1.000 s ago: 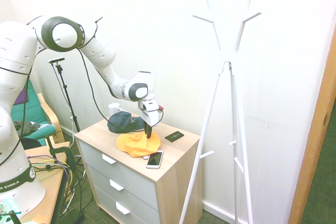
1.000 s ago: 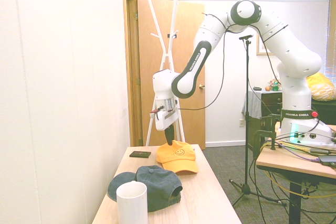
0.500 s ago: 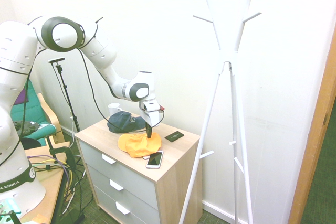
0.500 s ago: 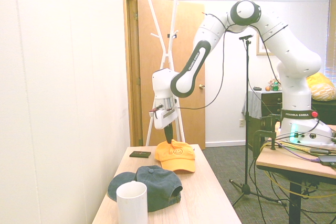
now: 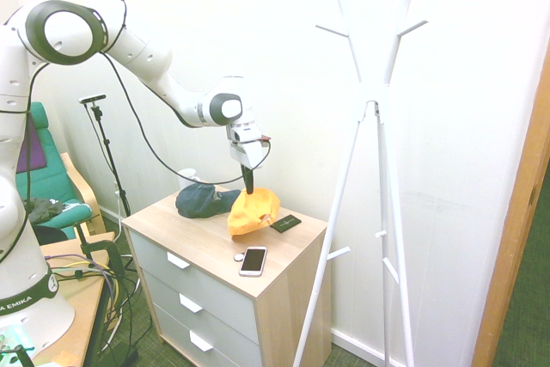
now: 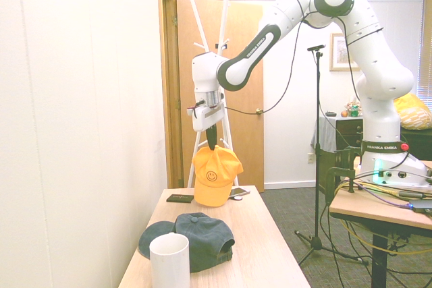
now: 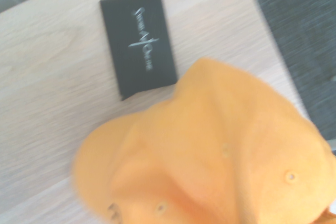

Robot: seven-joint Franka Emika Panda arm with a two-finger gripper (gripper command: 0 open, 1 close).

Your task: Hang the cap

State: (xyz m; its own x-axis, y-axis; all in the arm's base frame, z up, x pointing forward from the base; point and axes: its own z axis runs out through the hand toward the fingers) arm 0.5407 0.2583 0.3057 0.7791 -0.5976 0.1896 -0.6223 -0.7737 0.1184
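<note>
The yellow-orange cap [image 5: 252, 211] hangs just above the top of the wooden dresser [image 5: 204, 237], pinched at its crown by my gripper [image 5: 248, 187], which is shut on it. From the other side the cap [image 6: 213, 177] dangles with its smiley face showing, below my gripper [image 6: 211, 146]. In the wrist view the cap [image 7: 220, 156] fills the lower right of the frame over the wood. The white coat stand [image 5: 374, 109] rises to the right of the dresser, its pegs well above the cap. The same coat stand [image 6: 214, 48] shows behind my wrist against the door.
A dark navy cap [image 5: 199, 199] and a white cup [image 6: 169, 261] sit on the dresser. A black card [image 5: 285, 223] lies beside the hanging cap, and a phone [image 5: 253, 260] with a small white disc [image 5: 239, 257] lies near the front edge. The wall is close behind.
My gripper shut on the yellow-orange cap as it lay on the dresser, then rose with it. The cap now hangs upright off the surface, shifted slightly toward the coat stand.
</note>
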